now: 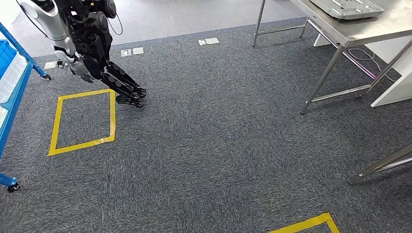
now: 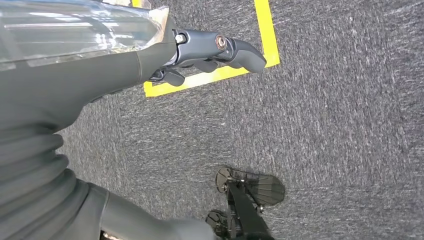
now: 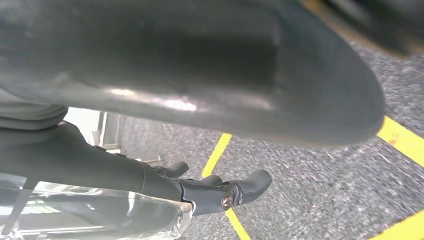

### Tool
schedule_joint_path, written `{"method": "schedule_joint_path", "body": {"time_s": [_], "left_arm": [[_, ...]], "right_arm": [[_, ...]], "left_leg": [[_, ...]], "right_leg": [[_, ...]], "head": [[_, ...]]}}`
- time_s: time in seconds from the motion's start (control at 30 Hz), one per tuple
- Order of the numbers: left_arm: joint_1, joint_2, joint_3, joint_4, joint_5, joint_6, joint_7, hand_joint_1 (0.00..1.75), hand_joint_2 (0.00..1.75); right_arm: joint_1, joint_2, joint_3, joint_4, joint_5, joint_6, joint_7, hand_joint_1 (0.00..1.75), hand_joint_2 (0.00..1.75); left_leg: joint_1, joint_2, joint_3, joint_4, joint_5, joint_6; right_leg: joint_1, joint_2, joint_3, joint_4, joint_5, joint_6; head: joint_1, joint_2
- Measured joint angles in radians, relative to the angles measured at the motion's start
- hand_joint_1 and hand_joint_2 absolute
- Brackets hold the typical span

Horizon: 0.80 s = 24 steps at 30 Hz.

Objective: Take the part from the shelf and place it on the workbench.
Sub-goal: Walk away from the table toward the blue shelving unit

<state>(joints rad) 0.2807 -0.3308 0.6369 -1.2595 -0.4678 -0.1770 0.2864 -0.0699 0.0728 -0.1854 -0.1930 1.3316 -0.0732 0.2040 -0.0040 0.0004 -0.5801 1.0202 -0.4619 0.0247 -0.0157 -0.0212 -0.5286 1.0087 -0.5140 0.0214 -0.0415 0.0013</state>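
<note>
On steel surface (image 1: pixel 340 31), far right: flat pale-grey part (image 1: pixel 347 7), ribbed on top, cut off by the frame edge. At far left, blue shelf (image 1: pixel 14 92) carrying bins (image 1: pixel 12 77), contents hidden. Over grey carpet (image 1: pixel 218 145), left hand (image 1: pixel 114 80) hanging, fingers straight and apart, holding nothing. Right hand (image 3: pixel 215 187) loose too, nothing in it.

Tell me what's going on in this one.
The robot stands on grey carpet, with a blue shelf on its left and a steel workbench ahead on its right. Its left hand hangs near a yellow tape square, fingers straight, holding nothing. The right hand holds nothing either. A flat grey piece, possibly the part, lies on the workbench.
</note>
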Motion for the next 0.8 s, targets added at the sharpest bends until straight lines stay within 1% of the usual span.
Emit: {"method": "schedule_joint_path", "body": {"time_s": [0.1, 0.23, 0.4, 0.57, 0.63, 0.67, 0.7, 0.73, 0.77, 0.8], "left_arm": [[-0.002, -0.006, 0.028, -0.002, -0.006, -0.003, -0.005, 0.0, 0.0], [-0.007, -0.012, 0.06, -0.001, -0.007, 0.0, -0.01, 0.0, 0.0], [-0.007, -0.016, 0.076, -0.001, 0.009, 0.012, -0.008, 0.0, 0.0], [0.026, -0.017, 0.06, -0.03, 0.091, 0.051, 0.034, 0.0, 0.0], [0.05, -0.018, 0.044, -0.054, 0.132, 0.071, 0.057, 0.0, 0.0], [0.062, -0.018, 0.033, -0.068, 0.152, 0.082, 0.068, 0.0, 0.0], [0.075, -0.02, 0.022, -0.083, 0.171, 0.093, 0.077, 0.0, 0.0], [0.087, -0.021, 0.01, -0.098, 0.187, 0.103, 0.086, 0.0, 0.0], [0.098, -0.022, -0.003, -0.111, 0.2, 0.111, 0.094, 0.0, 0.0], [0.108, -0.023, -0.014, -0.122, 0.21, 0.117, 0.099, 0.0, 0.0]], "right_arm": [[0.0, 0.005, 0.0, 0.0, -0.005, -0.016, -0.013, 0.0, 0.0], [0.0, 0.01, 0.0, 0.0, 0.004, -0.02, -0.007, 0.0, 0.0], [0.0, 0.014, 0.0, 0.0, 0.017, -0.017, -0.004, 0.0, 0.0], [0.0, 0.024, 0.005, 0.0, 0.049, -0.009, 0.0, 0.0, 0.0], [-0.003, 0.029, 0.012, 0.0, 0.063, -0.003, 0.004, 0.0, 0.0], [-0.006, 0.031, 0.015, -0.001, 0.069, 0.0, 0.006, 0.0, 0.0], [-0.008, 0.033, 0.017, -0.001, 0.075, 0.004, 0.008, 0.0, 0.0], [-0.01, 0.034, 0.02, -0.002, 0.08, 0.008, 0.01, 0.0, 0.0], [-0.012, 0.035, 0.023, -0.003, 0.084, 0.012, 0.011, 0.0, 0.0], [-0.014, 0.036, 0.025, -0.003, 0.087, 0.015, 0.011, 0.0, 0.0]], "left_leg": [[0.0, 0.0, 0.0, 0.0, 0.0, 0.0], [0.0, 0.0, 0.0, 0.0, 0.0, 0.0], [-0.001, 0.0, 0.0, 0.001, -0.001, 0.001], [-0.004, 0.001, -0.001, 0.006, -0.006, 0.009], [-0.005, -0.001, -0.003, 0.006, -0.007, 0.014], [-0.001, -0.003, -0.001, -0.001, -0.004, 0.018], [0.002, -0.005, 0.004, -0.009, 0.001, 0.022], [0.006, -0.008, 0.009, -0.018, 0.007, 0.028], [0.01, -0.013, 0.014, -0.026, 0.012, 0.033], [0.01, -0.019, 0.014, -0.028, 0.014, 0.035]], "right_leg": [[0.0, 0.0, 0.0, 0.0, 0.0, 0.0], [0.0, 0.0, 0.0, 0.0, 0.0, 0.0], [-0.001, 0.0, 0.001, -0.001, 0.0, 0.001], [-0.005, 0.0, 0.006, -0.002, 0.001, 0.003], [-0.005, -0.003, 0.011, -0.006, 0.002, 0.005], [-0.003, -0.005, 0.013, -0.007, 0.001, 0.008], [-0.002, -0.005, 0.013, -0.001, -0.004, 0.01], [-0.001, -0.002, 0.004, 0.021, -0.019, 0.009], [0.0, 0.003, -0.016, 0.065, -0.043, 0.006], [-0.002, 0.009, -0.044, 0.128, -0.073, 0.002]], "head": [[0.0, 0.0], [0.0, 0.0], [0.0, 0.0], [0.0, 0.0], [-0.001, 0.0], [-0.001, 0.0], [0.0, 0.0], [0.002, 0.0], [0.005, 0.0], [0.008, 0.0]]}}
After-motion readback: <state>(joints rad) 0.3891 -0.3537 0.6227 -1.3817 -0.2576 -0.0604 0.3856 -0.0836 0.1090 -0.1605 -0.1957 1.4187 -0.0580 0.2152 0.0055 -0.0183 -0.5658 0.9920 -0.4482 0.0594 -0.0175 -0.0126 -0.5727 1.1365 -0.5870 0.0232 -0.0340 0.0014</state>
